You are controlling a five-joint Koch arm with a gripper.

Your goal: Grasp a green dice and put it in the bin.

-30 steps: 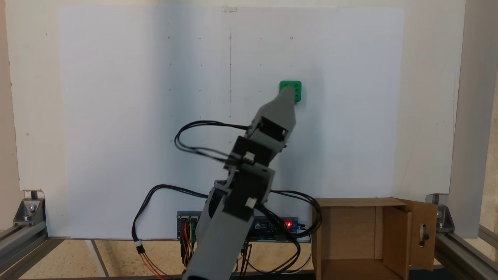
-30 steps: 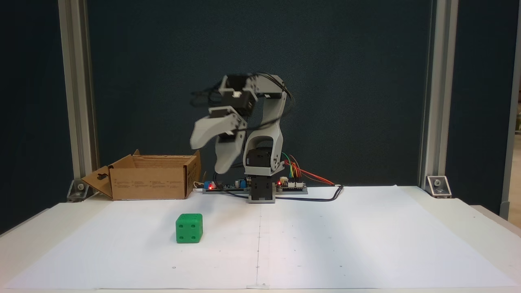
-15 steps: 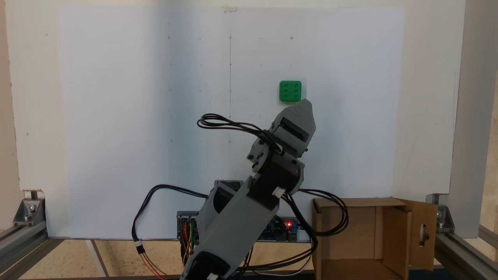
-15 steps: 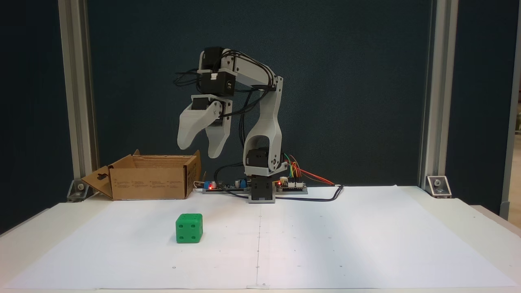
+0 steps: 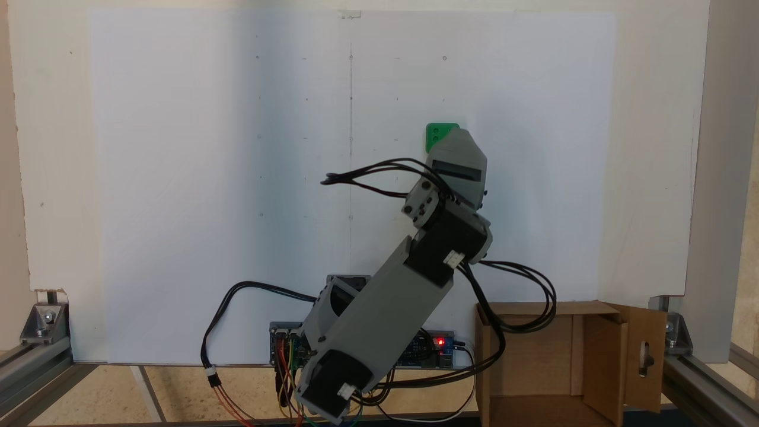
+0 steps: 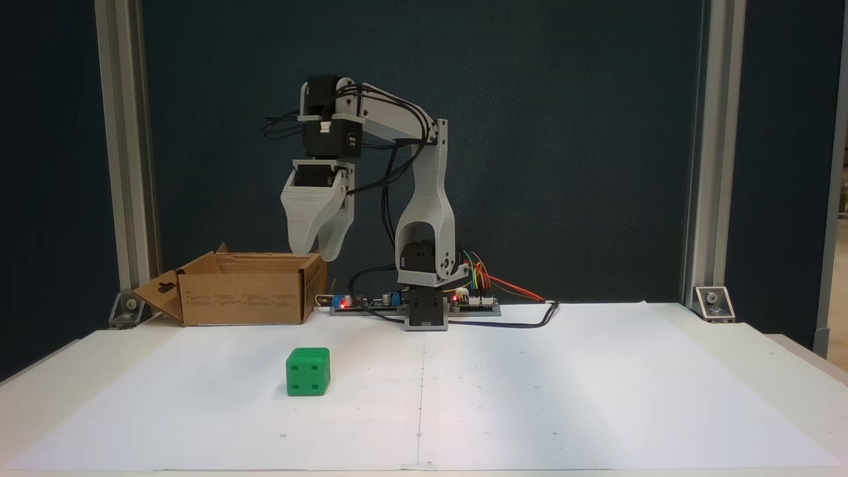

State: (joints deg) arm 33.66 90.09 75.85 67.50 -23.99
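In the fixed view that faces the arm, the cardboard bin stands at the left rear of the worktop, its flaps spread and one slotted flap angled out to the left. In front of it and a little to the right, the green dice rests on the white paper sheet, four pips facing the camera — well apart from the bin. High above the dice hangs the tool, its two grey jaws pointing down with a narrow gap between the tips, released and holding nothing. To the right rises the grey arm from its base, circuit boards beside it. In the fixed view from above, the tool covers most of the dice, and the bin sits at the lower right.
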